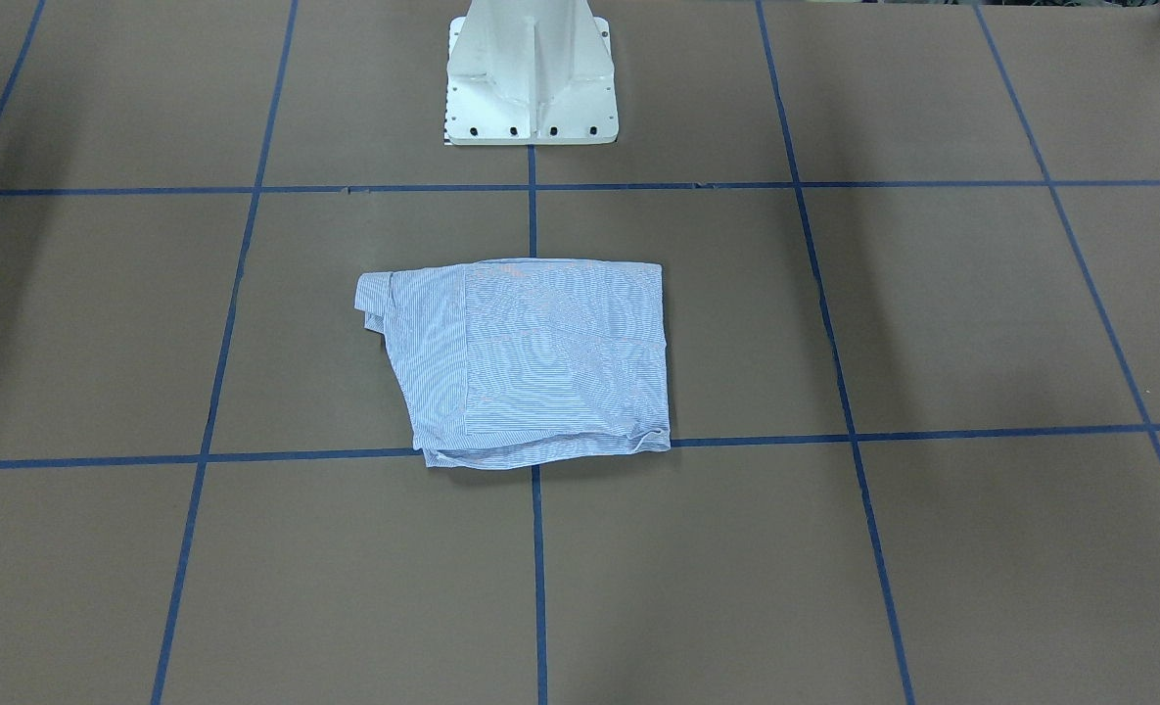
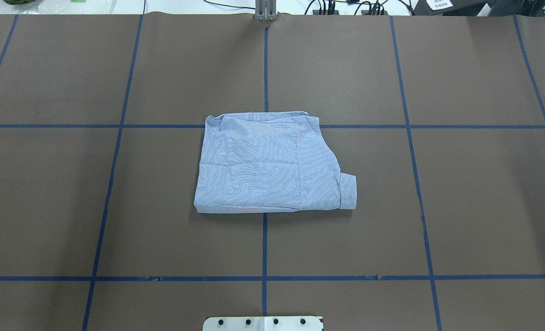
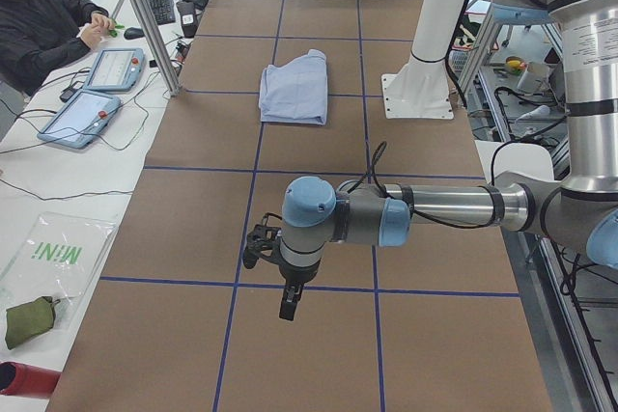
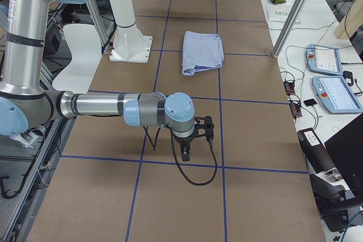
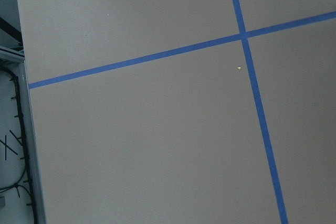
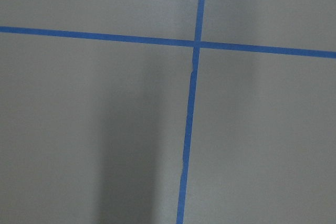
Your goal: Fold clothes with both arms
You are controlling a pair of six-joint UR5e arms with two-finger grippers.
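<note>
Brown table [image 2: 484, 207] — folded shirt [image 2: 263, 165], underlayers hidden

A robotics lab is shown. The table [image 2: 484, 207] is covered in brown paper and marked into a grid with blue tape [image 2: 264, 243]. A white pedestal [image 1: 531, 78] with a bolted base plate is mounted on it, and the left arm [image 3: 444, 206] and right arm [image 4: 96, 106] are stretched out over it. On a white side bench [image 3: 39, 209], two teach pendants [image 3: 82, 118] with cables are laid out, and an operator [image 3: 39, 16] is seated near a keyboard [image 3: 159, 2]. A metal frame post [image 3: 145, 16] is set between table and bench.
</note>
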